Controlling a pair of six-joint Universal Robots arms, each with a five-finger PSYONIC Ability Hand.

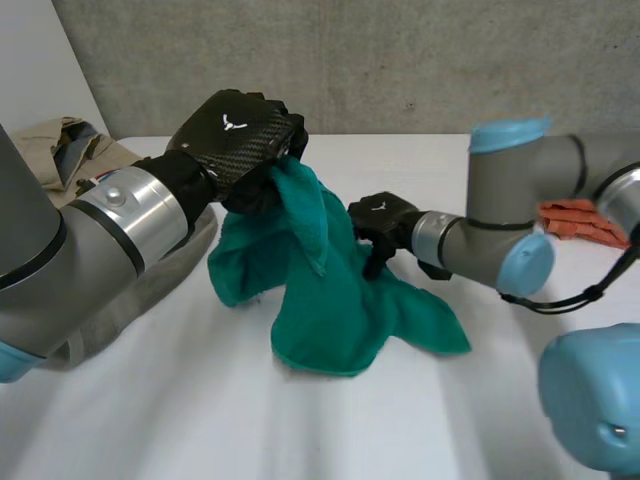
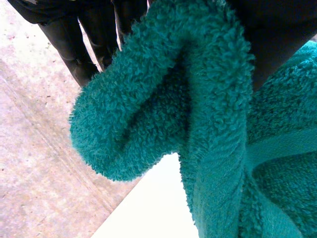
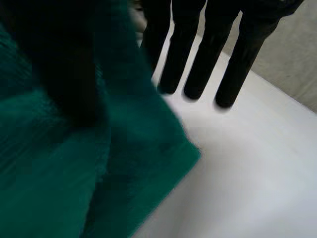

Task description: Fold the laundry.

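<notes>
L hand (image 1: 235,135) fingers grip towel (image 1: 330,310) (logo (image 1: 232,124) on back); R hand (image 1: 382,222) fingers straight.

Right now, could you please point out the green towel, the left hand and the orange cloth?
green towel (image 1: 330,310): head view, on its lower, spread-out part.
left hand (image 1: 240,135): head view, on the back of the hand.
orange cloth (image 1: 575,220): head view, on its visible middle.

Grey concrete wall (image 1: 400,60) behind white table (image 1: 150,420); even light.
</notes>
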